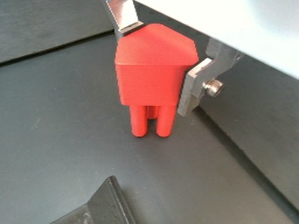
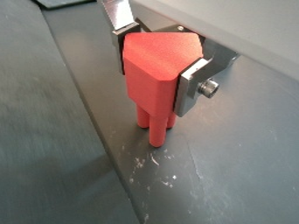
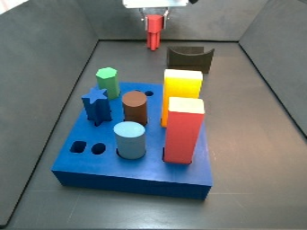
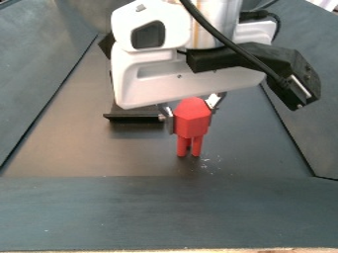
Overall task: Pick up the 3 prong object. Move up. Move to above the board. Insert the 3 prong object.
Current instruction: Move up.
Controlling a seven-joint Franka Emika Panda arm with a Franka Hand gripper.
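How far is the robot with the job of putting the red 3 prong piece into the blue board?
Done: the tool is shut on the 3 prong object. In hand: lifting; its prongs look on or just above the dark floor. Left: carrying it above the board and inserting it.

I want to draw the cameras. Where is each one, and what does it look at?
Both wrist views: on the arm's wrist, looking down at the red piece between the silver fingers of the gripper.
Side view: beyond the blue board, facing the gripper at the far end.
Side view: low, close to the gripper, showing its white body.
All four share the red piece.
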